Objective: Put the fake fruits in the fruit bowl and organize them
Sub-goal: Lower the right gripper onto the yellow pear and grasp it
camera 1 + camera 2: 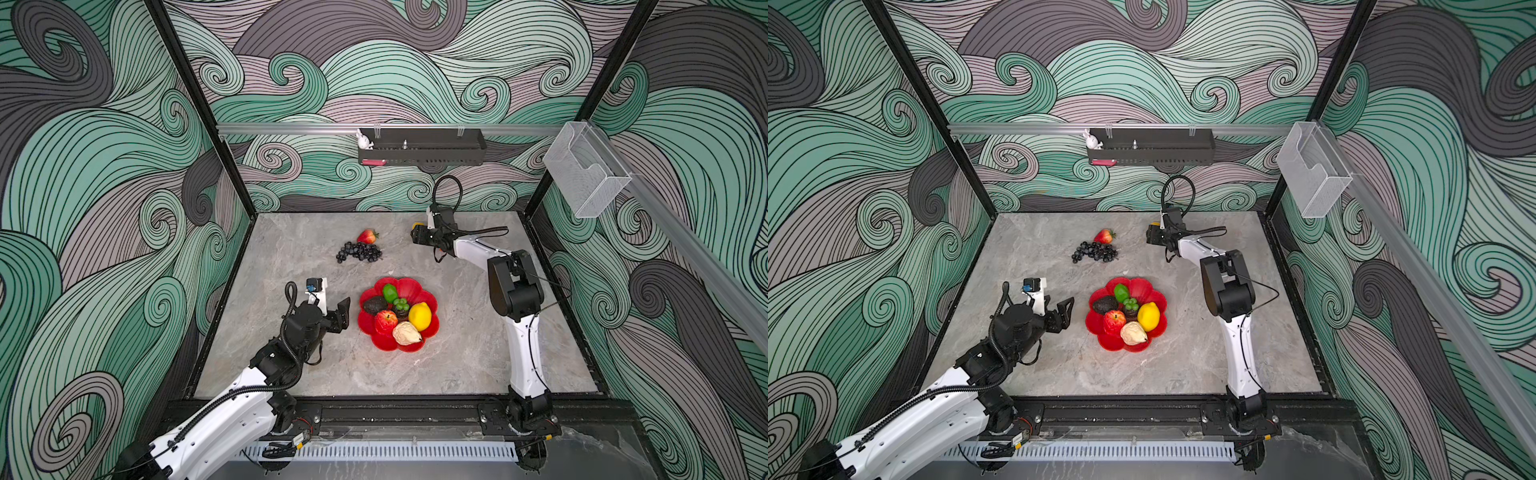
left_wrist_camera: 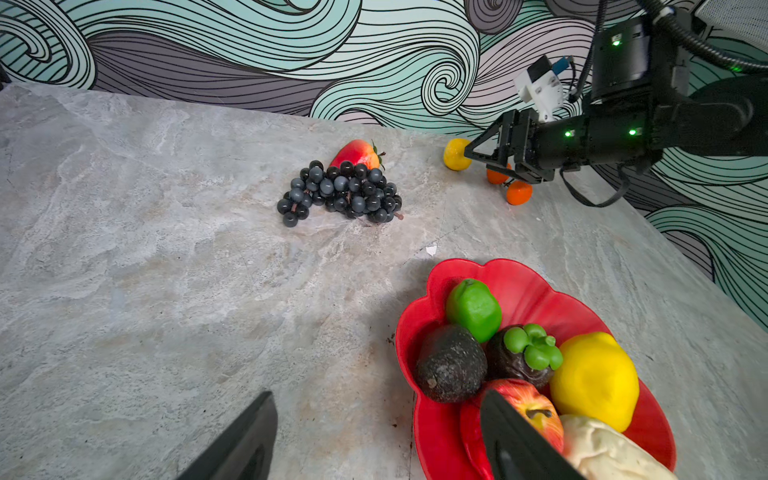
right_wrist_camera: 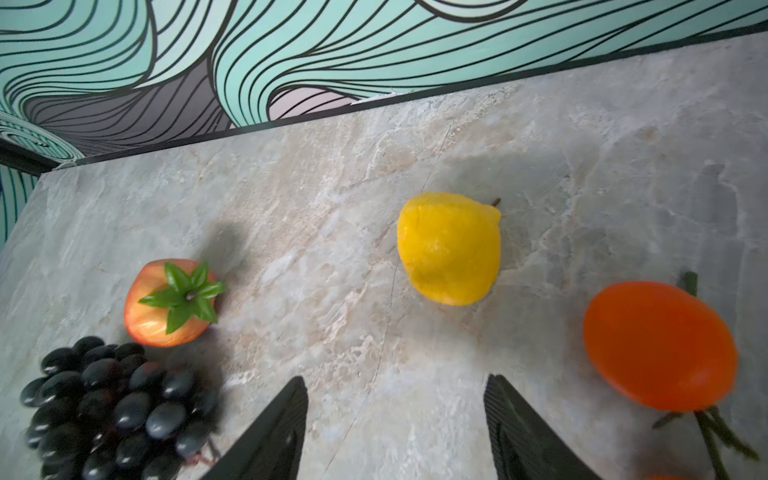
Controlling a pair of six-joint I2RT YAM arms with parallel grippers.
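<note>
In both top views the bowl (image 1: 415,286) is seen near the middle of the table (image 1: 457,353), loaded with a lime (image 1: 390,293), an avocado (image 1: 375,305), an apple (image 1: 385,322), a pear (image 1: 406,332) and a big lemon (image 1: 419,316). The left gripper (image 1: 334,302) is held just beside the bowl's left rim, jaws apart and empty. Grapes (image 1: 359,252) and a strawberry (image 1: 367,236) are found touching each other farther back, well apart from that gripper. The right gripper (image 1: 413,237) is extended toward the back, to the right of the strawberry, with a small lemon (image 1: 417,225) partly shown beside it; its jaws cannot be judged from here. In the left wrist view the left gripper (image 2: 374,419) is shown with jaws spread wide and nothing between them; one jaw is seen in front of the apple and the bowl's rim, the other over bare table. The grapes and strawberry are seen ahead, and beyond them the right gripper (image 2: 478,160), with the small lemon close by its tips and two oranges (image 2: 518,192) just under it. In the right wrist view the right gripper (image 3: 395,409) is shown with jaws apart and empty; the small lemon is placed ahead of the gap, untouched, between an orange on one side and the strawberry and grapes on the other.
</note>
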